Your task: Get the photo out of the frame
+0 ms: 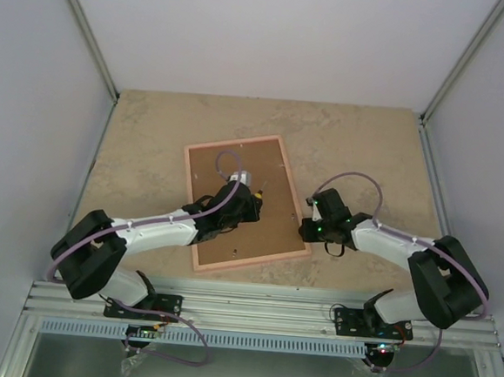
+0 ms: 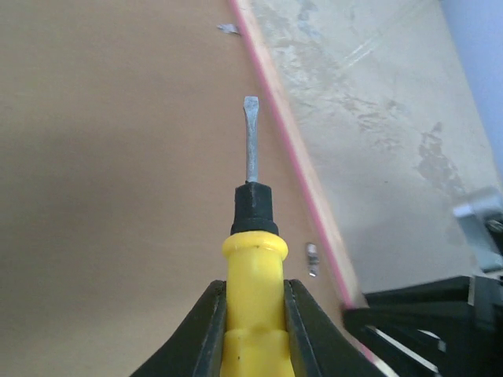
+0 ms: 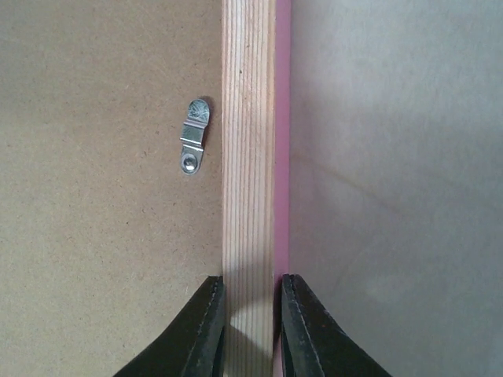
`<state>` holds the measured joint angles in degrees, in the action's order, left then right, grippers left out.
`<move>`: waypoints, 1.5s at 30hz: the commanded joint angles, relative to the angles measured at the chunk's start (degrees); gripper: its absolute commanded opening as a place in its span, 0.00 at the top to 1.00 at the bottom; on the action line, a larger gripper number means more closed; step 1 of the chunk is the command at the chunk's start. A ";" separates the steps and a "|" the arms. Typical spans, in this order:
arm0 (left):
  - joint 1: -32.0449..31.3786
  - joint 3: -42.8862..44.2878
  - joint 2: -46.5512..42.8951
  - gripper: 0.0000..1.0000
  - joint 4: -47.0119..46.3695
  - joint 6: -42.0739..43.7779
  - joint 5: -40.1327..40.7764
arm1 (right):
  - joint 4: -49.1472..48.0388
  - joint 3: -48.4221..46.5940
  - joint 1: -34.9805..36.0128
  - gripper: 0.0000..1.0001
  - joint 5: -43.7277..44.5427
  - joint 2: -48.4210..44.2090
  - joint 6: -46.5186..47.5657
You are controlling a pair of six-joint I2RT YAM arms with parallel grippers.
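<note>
The frame lies face down on the table with its brown fibreboard back up. The photo is hidden under that back. Over the back's middle, my left gripper is shut on a yellow-handled flat screwdriver. Its blade points toward the pink right rim, above the board. My right gripper straddles the frame's right-hand wooden rail, one finger on the inner side and one on the pink outer side.
A small metal retaining tab sits on the back board beside the right-hand rail. One more tab shows along the same rim. Beige table surface surrounds the frame, with white walls on three sides.
</note>
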<state>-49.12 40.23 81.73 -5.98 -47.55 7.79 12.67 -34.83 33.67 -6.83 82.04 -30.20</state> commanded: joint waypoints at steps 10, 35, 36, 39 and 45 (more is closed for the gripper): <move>4.01 -2.08 -3.94 1.00 4.09 5.51 -1.02 | 8.29 -13.84 -1.50 0.53 3.01 1.90 6.55; 5.71 5.55 6.75 1.00 5.66 11.29 -4.89 | 7.26 -37.58 -5.90 0.68 5.02 32.60 10.69; 5.71 6.27 7.44 1.00 5.71 11.52 -5.26 | 7.30 -37.39 -5.90 0.69 4.49 32.63 10.54; 5.71 8.52 10.40 1.00 7.44 12.07 -6.50 | 7.44 -35.82 -5.74 0.77 3.32 31.72 10.10; 5.71 11.66 15.07 1.00 6.47 12.29 -10.68 | 7.14 -31.12 -5.42 0.87 2.53 28.16 9.40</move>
<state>-43.70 49.28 94.30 0.56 -36.38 0.95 16.95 -70.13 27.94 -3.11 112.07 -21.08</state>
